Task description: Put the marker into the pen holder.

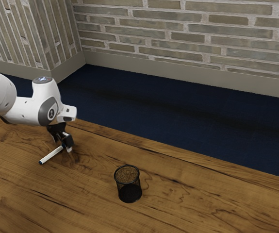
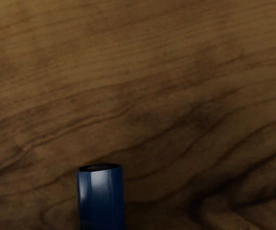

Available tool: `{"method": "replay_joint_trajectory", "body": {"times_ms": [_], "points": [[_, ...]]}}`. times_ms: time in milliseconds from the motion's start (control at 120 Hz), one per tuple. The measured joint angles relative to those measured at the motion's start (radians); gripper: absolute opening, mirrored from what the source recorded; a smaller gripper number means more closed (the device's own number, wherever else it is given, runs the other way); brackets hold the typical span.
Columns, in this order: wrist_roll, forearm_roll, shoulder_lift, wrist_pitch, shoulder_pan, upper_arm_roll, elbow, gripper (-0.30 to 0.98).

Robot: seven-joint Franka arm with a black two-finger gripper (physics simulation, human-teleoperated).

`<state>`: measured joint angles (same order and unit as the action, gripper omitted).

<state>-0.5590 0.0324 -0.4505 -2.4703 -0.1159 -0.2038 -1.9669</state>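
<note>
Spreading across the foreground, the bench shows warm brown wood with dark, wavy grain. Beyond it lie a deep blue floor, a pale skirting and a wall of long, narrow bricks. The marker is right at the gripper, its white body slanting out toward the exterior view's lower left; its blue end pokes up close under the hand. I cannot tell whether the gripper has closed on it. The black mesh pen holder stands upright on the bench, well apart toward the exterior view's right.
</note>
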Motion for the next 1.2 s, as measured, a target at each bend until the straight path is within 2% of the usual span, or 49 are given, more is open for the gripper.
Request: {"method": "replay_joint_trajectory", "body": {"times_ms": [308, 375, 558, 675, 1200], "points": [[-0.043, 0.003, -0.008, -0.004, 0.000, -0.001, 0.000, 0.66], [-0.051, 0.002, -0.007, -0.005, 0.000, 0.000, 0.000, 0.59], [-0.066, 0.002, -0.005, -0.005, 0.001, -0.001, 0.000, 0.25], [-0.074, 0.002, -0.004, -0.005, 0.000, 0.000, 0.000, 0.12], [-0.070, -0.009, 0.012, -0.010, -0.002, -0.006, -0.006, -0.07]]}}
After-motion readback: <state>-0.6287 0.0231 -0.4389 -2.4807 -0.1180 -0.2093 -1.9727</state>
